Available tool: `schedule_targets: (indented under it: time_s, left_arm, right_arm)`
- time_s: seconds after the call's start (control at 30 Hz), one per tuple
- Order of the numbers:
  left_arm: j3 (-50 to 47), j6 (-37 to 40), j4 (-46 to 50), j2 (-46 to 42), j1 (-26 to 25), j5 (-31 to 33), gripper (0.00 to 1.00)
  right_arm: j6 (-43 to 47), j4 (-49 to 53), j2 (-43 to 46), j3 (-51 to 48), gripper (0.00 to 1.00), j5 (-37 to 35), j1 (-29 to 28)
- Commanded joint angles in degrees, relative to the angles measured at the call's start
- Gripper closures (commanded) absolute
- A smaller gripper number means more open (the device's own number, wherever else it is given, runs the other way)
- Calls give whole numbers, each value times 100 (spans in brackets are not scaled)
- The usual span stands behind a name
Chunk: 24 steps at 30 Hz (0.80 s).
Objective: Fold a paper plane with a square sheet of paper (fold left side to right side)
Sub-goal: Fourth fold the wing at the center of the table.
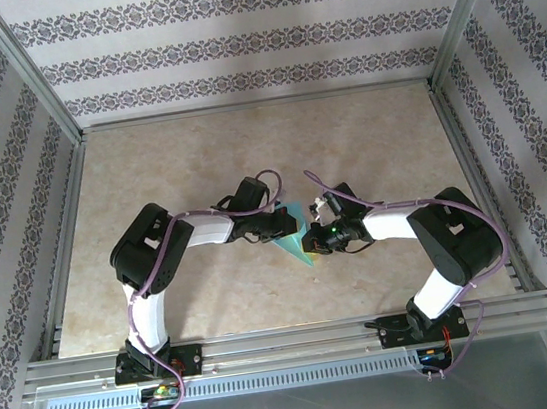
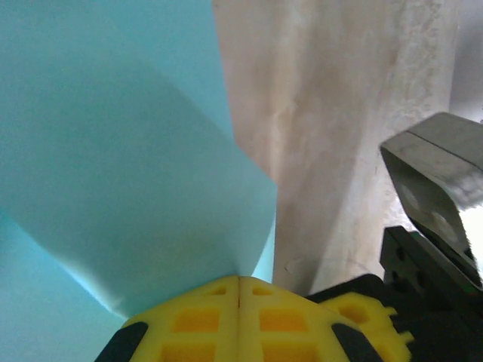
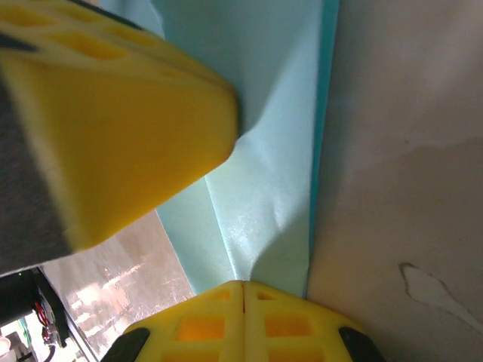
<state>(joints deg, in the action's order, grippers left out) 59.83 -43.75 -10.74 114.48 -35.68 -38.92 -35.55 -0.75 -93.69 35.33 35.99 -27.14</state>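
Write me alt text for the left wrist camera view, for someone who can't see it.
The left gripper, its yellow fingers shut at the bottom edge, pinches the teal-blue square sheet of paper, which spreads over the picture's left half. To the right lies the beige table, with a grey-and-black part of the right arm at the edge.

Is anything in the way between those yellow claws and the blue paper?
Nothing visible is. The left gripper and the right gripper are each shut directly on the square sheet of paper, with its edge pinched between their fingers.
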Motion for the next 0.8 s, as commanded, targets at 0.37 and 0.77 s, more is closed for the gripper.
schedule_targets:
  time_s: [0.37, 0.77]
  left_arm:
    - [180, 260, 118, 290, 320, 384, 99]
    - [886, 843, 720, 634, 1008, 523, 99]
  right_arm:
    - [224, 1226, -536, -171, 100, -1164, -191]
    - [233, 1340, -525, -141, 100, -1164, -244]
